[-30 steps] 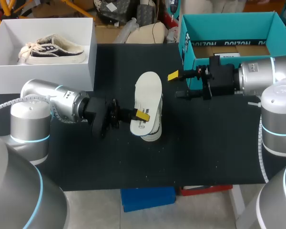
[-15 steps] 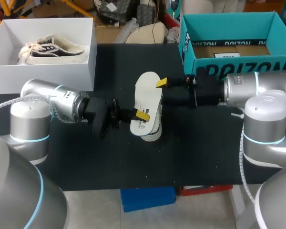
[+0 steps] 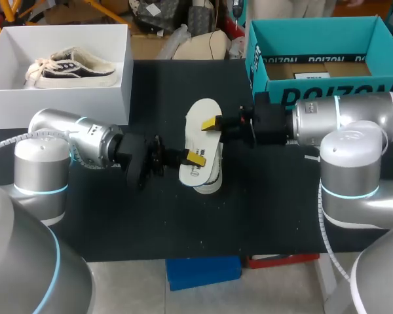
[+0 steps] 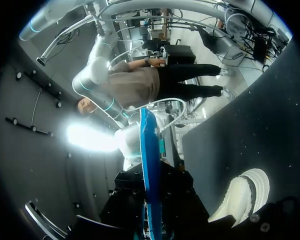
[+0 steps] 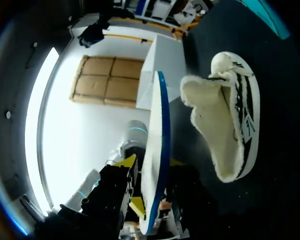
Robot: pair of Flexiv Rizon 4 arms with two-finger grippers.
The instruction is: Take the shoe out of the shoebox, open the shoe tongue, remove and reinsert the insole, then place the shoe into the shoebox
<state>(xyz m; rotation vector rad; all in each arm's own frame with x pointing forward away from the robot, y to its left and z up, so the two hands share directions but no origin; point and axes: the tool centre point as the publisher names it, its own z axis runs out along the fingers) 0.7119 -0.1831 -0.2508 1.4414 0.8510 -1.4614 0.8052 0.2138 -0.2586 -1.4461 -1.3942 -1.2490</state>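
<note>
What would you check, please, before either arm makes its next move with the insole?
1. Left gripper shut on the white insole with a blue underside: ok.
2. Right gripper at the insole: ok.
3. Right gripper's hold on the insole: cannot tell.
4. Insole apart from the cream fleece-lined shoe: ok.
5. Shoe lying on the black table, free of both grippers: ok.
6. White cardboard shoebox open: ok.
</note>
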